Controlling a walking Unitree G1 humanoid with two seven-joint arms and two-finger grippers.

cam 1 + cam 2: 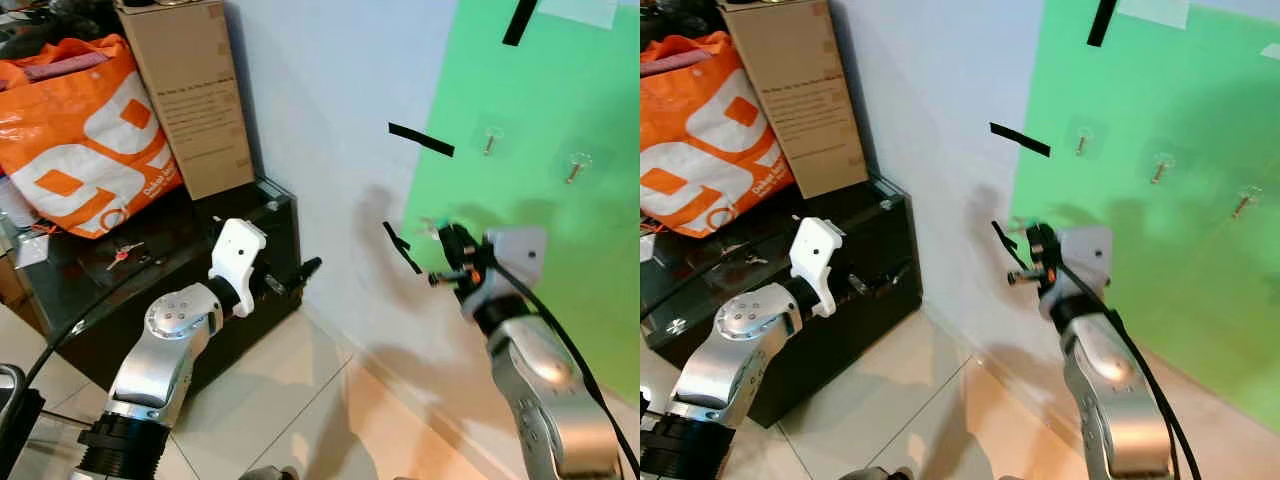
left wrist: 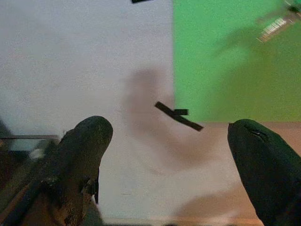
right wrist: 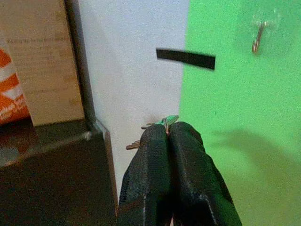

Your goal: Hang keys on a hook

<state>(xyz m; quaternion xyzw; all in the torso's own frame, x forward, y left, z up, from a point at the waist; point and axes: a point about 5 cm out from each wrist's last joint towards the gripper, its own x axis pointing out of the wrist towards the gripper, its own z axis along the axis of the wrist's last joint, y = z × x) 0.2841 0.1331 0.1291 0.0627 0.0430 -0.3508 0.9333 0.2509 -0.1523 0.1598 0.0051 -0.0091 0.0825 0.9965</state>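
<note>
The right gripper (image 3: pixel 168 129) jaws are clamped on the keys (image 3: pixel 160 123), picked up but unhung. The hook (image 3: pixel 257 36) lies ahead and above them (left gripper (image 2: pixel 171 155) idle, jaws apart).

The orange bag (image 1: pixel 85 140) bears white lettering and the cardboard box (image 1: pixel 190 95) small print (both illegible).

The keys (image 3: pixel 160 126) are mostly hiding behind the right gripper (image 3: pixel 168 133), whose two black fingers are pressing together over them; only a green tag and a couple of metal tips are poking out, so their number is staying unclear. The cardboard box (image 1: pixel 190 90) is running off the picture's top edge. A small red item (image 1: pixel 122 253) on the black cabinet (image 1: pixel 180 300) is appearing too tiny to identify.
</note>
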